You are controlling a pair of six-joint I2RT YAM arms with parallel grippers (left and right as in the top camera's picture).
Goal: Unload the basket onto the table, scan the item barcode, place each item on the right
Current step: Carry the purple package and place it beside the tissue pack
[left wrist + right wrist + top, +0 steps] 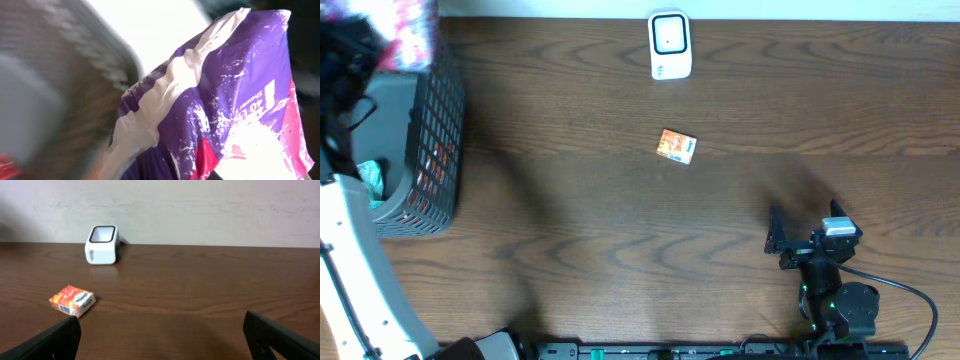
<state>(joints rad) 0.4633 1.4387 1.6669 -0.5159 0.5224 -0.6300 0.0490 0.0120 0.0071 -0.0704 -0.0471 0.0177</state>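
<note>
A crinkled purple, white and pink plastic package [225,100] fills the left wrist view, so close that my left fingers are hidden behind it. From overhead this package [410,38] hangs at my left gripper [382,45], shut on it, above the basket at the far left. The white barcode scanner [670,45] stands at the back middle, its window facing up and forward [101,245]. A small orange box [677,146] lies flat on the table before it. My right gripper [805,222] hovers above the table at the front right, open, with nothing between its fingers [55,340].
A grey mesh basket [440,140] stands at the left edge with other items inside. The orange box [73,300] lies ahead and left of my right gripper. A black cable [910,300] loops beside the right arm's base. A pale wall backs the table.
</note>
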